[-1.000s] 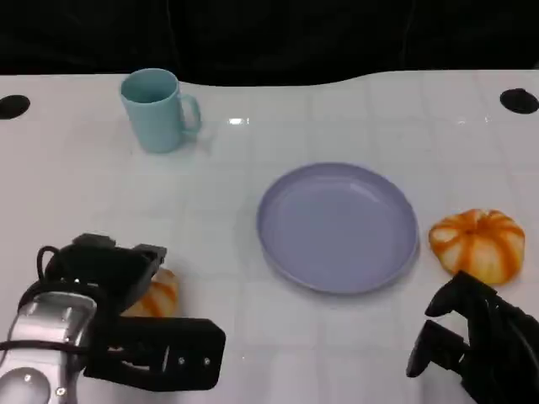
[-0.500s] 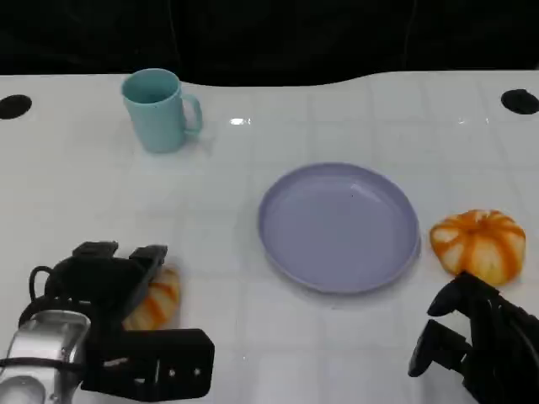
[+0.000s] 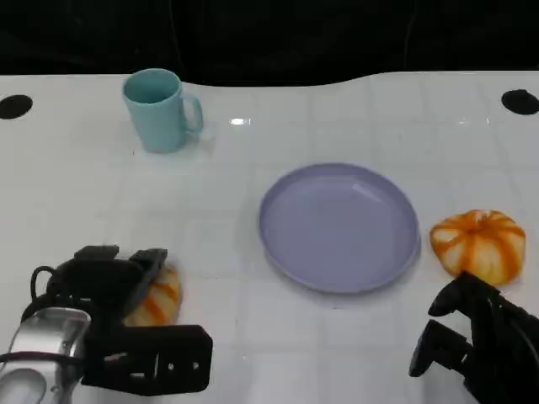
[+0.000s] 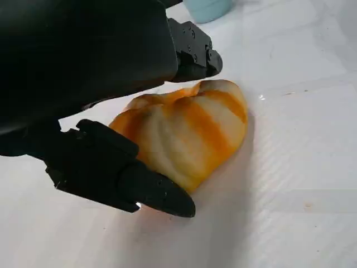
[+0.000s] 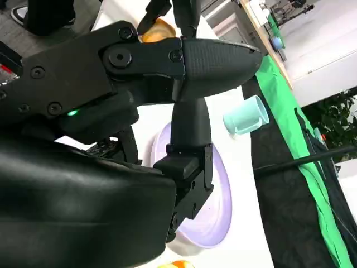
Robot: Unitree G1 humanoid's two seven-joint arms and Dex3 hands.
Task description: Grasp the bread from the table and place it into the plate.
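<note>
Two orange-striped bread rolls lie on the white table. One bread (image 3: 160, 296) (image 4: 189, 131) sits at the front left, under my left hand (image 3: 105, 316). That hand's fingers (image 4: 192, 53) reach over the roll's far side and the thumb (image 4: 139, 187) lies along its near side, spread around it without a clear grip. The second bread (image 3: 477, 244) rests to the right of the lilac plate (image 3: 338, 227) (image 5: 217, 195), which holds nothing. My right hand (image 3: 472, 345) hovers near the front right edge, just in front of the second roll, with its fingers (image 5: 212, 56) apart and holding nothing.
A light blue mug (image 3: 160, 109) (image 5: 248, 117) stands upright at the back left. Two dark round holes (image 3: 13, 106) (image 3: 520, 101) mark the table's far corners. Bare table lies between the left bread and the plate.
My left hand has sunk a little lower over the left bread, which stays where it was. The right hand, the plate and the other roll have not moved.
</note>
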